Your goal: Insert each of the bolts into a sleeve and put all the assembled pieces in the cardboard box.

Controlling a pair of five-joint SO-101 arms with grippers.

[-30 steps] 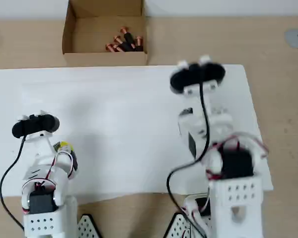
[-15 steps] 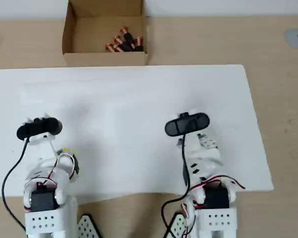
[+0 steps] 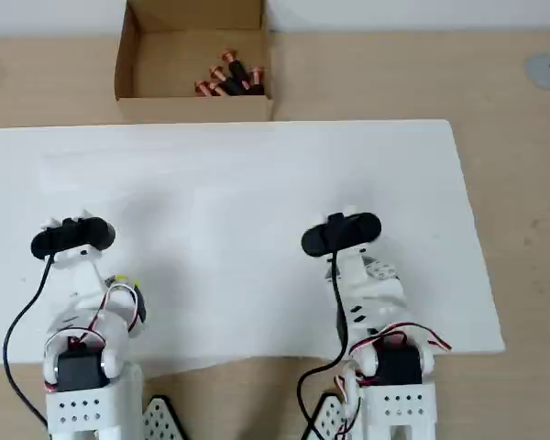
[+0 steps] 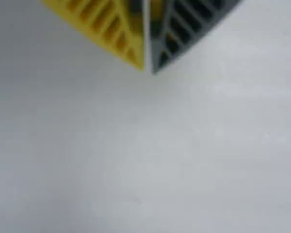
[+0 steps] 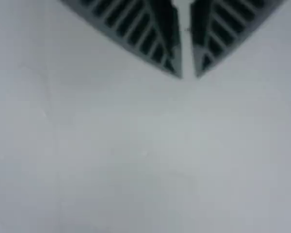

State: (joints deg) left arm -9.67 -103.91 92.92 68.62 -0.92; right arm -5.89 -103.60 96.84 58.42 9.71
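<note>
Cardboard box sits beyond the white sheet, with copper-and-black assembled pieces piled in the corner nearest the right arm. Left gripper closed and empty over the sheet. Right gripper closed to a sliver, also empty.

A light wooden table runs across the whole high view, and a large white sheet lies flat over its middle, from the left edge almost to the right. An open cardboard box stands on the bare wood at the upper left of centre, just above the sheet's top edge. A small grey disc lies at the upper right edge.
</note>
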